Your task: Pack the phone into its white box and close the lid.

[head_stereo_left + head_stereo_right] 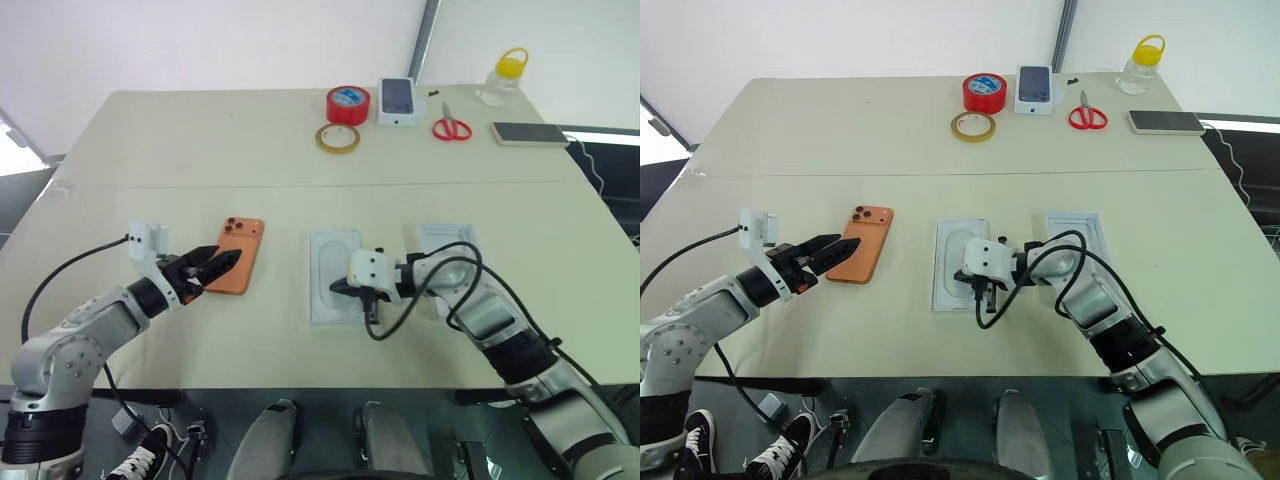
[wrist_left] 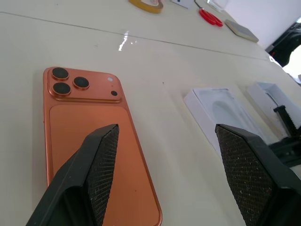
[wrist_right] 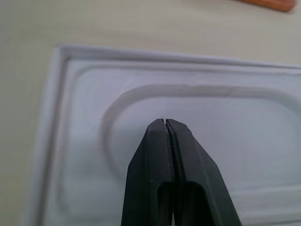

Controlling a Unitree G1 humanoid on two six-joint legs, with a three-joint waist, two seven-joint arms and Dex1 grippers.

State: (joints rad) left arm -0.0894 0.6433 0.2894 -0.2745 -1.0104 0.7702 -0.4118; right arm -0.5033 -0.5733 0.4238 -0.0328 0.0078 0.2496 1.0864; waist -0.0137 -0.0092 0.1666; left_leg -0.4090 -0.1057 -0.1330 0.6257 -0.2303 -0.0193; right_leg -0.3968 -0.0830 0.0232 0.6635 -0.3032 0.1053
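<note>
The orange phone (image 1: 241,256) lies face down on the table (image 1: 200,150), left of centre, its three dark lenses at the far end. The left claw (image 1: 222,264) hovers at the phone's near left edge with its two black fingers (image 2: 96,174) spread wide and nothing between them; in the left wrist view one finger hangs over the phone's back and the other over bare table.

To the right of the phone, at the middle of the table, lies an open white box half (image 1: 333,275) with an oval recess. The right claw (image 1: 340,289) is over this half's near part, its fingers (image 3: 160,169) pressed together and holding nothing; whether their tips touch it cannot be told.

Just right of this half, partly behind the right arm, sits the other half of the white box (image 1: 449,246), open side up and apart from the phone.

Along the far edge stand a red tape roll (image 1: 347,104), a tan tape ring (image 1: 338,138), a small white box with a dark phone picture (image 1: 396,101), red-handled scissors (image 1: 451,126), a dark-screened phone (image 1: 529,133) and a clear bottle with a yellow cap (image 1: 503,78).
</note>
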